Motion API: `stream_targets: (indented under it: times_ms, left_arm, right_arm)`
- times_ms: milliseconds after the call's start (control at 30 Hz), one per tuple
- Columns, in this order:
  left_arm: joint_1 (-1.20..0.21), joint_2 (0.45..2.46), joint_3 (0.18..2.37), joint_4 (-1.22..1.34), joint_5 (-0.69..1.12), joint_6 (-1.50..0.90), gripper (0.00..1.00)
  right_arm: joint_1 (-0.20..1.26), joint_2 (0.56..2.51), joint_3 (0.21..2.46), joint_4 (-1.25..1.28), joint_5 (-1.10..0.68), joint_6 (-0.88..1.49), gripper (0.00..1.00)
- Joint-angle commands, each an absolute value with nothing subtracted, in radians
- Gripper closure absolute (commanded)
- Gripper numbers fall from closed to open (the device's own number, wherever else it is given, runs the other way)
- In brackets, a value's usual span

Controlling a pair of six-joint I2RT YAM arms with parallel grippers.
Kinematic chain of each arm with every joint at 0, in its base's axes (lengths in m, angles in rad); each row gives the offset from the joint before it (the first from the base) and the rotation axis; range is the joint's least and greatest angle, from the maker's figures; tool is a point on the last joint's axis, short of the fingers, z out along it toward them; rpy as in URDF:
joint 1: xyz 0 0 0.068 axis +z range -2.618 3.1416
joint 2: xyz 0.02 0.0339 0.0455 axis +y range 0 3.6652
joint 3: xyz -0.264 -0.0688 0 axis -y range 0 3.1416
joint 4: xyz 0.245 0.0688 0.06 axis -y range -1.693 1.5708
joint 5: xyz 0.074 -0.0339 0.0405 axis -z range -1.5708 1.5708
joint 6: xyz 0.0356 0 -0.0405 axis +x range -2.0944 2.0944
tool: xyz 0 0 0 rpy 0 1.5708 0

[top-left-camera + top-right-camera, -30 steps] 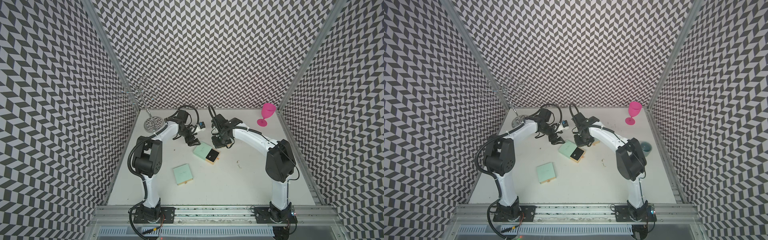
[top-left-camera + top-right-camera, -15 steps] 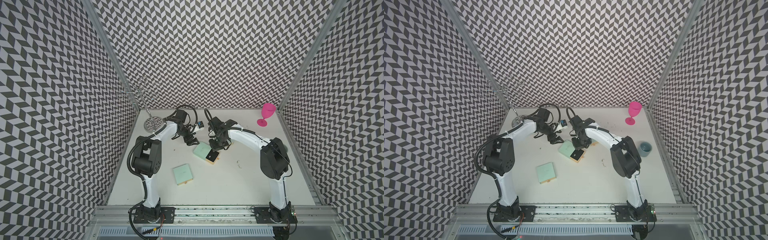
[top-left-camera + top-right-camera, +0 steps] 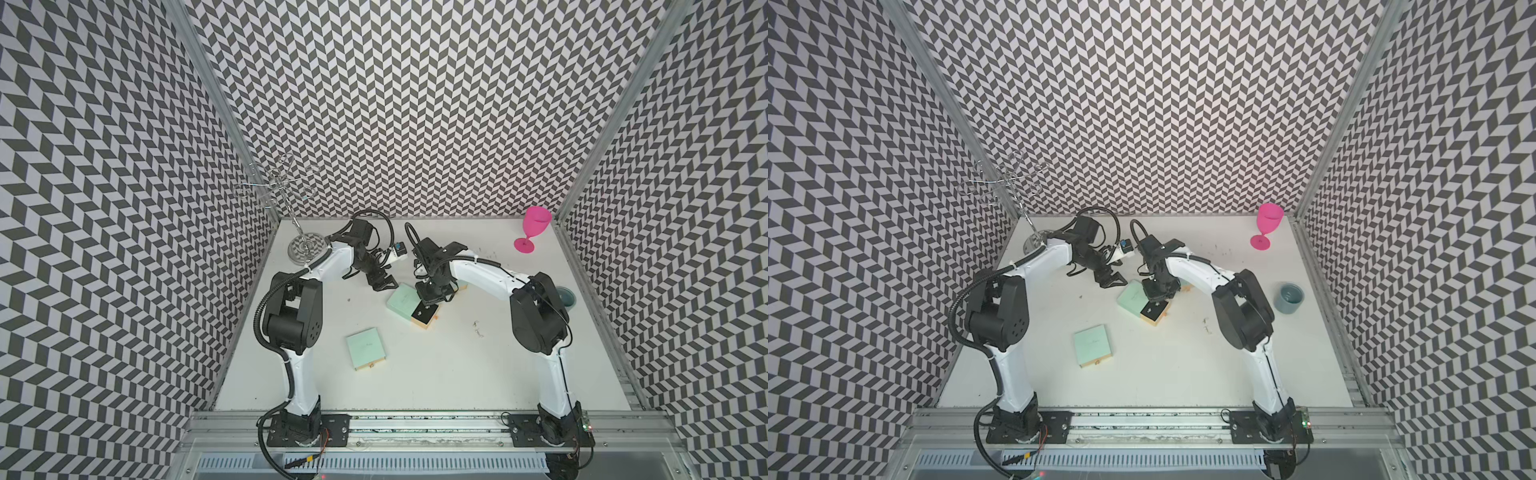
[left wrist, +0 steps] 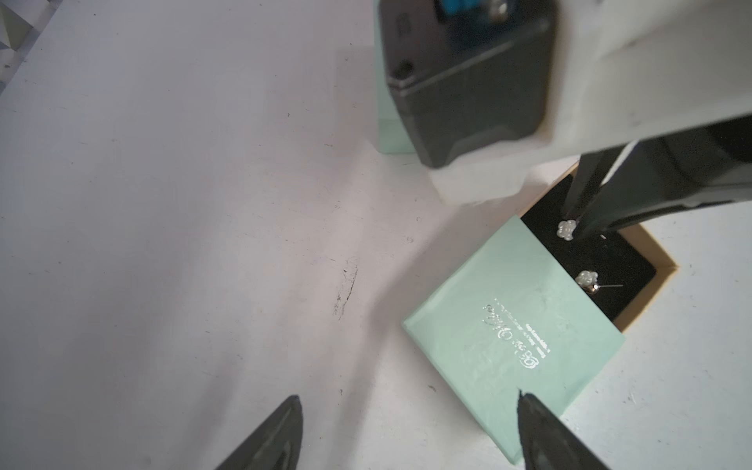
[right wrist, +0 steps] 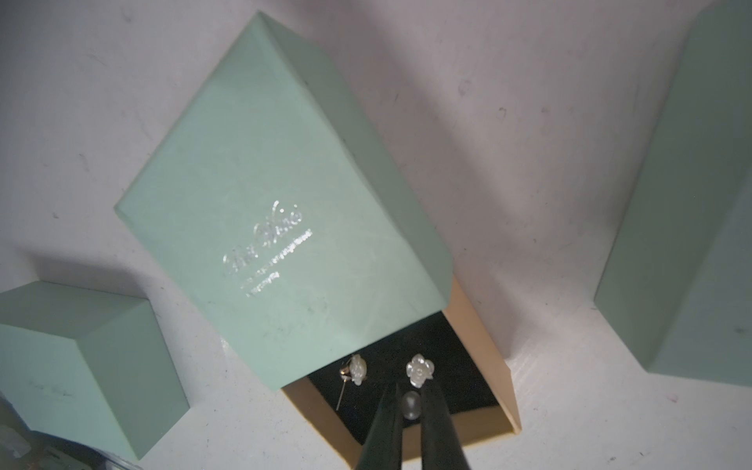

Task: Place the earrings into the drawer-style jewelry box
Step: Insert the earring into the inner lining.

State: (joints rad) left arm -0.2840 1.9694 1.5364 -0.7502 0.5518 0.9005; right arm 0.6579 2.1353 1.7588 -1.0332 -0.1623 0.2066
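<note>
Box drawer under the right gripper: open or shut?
Open. The drawer sticks partway out of its sleeve, black lining exposed, two earrings inside, one pinched by the right gripper.

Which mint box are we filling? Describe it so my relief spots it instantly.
Start at the middle of the table, where the right gripper points down. The jewelry box lies directly beneath it. Unlike the closed mint box nearer the front rail, its tan drawer is slid out, showing black lining and two flower earrings.
</note>
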Motion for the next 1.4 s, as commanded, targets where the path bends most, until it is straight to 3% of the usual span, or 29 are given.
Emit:
stream_targets:
  times_ms: [0, 633, 1000, 1367]
  left_arm:
    - [-0.276, 1.957, 1.537, -0.764, 0.578, 0.917, 0.16]
    - [-0.272, 1.964, 1.541, -0.764, 0.578, 0.923, 0.16]
    - [-0.274, 1.963, 1.536, -0.766, 0.575, 0.931, 0.16]
    - [-0.279, 1.957, 1.526, -0.765, 0.574, 0.931, 0.16]
  right_arm:
    - [0.661, 2.160, 1.790, -1.014, -0.157, 0.188, 0.89]
    - [0.661, 2.146, 1.810, -1.018, -0.135, 0.181, 0.80]
    - [0.661, 2.118, 1.758, -1.011, -0.139, 0.185, 0.89]
    - [0.663, 2.133, 1.740, -1.007, -0.139, 0.185, 0.90]
